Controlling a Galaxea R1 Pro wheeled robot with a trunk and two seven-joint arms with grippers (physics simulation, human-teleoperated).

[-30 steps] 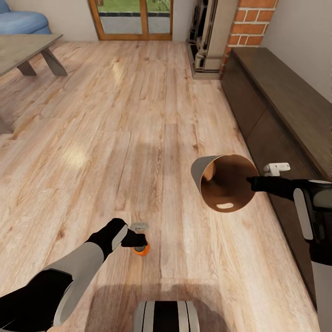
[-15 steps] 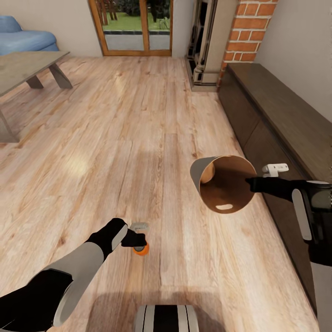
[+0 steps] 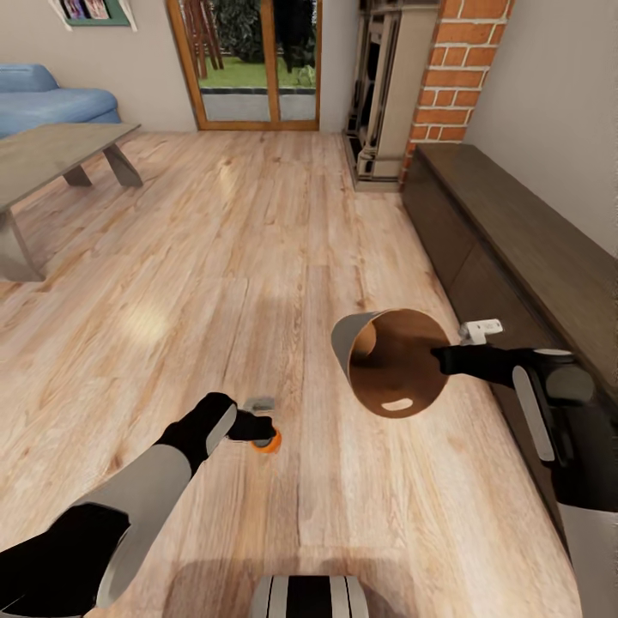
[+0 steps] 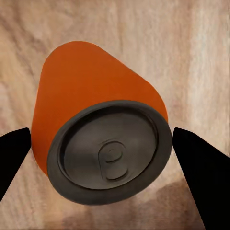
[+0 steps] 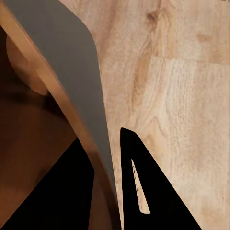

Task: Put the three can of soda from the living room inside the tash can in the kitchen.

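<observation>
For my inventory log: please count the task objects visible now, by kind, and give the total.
Orange soda can: 1
Wooden trash can: 1
Total: 2

Legible text, labels, brands, numbers, signs: none. Orange soda can [image 4: 96,124]: plain body, unmarked lid. Trash can [image 3: 390,365]: unmarked.
</observation>
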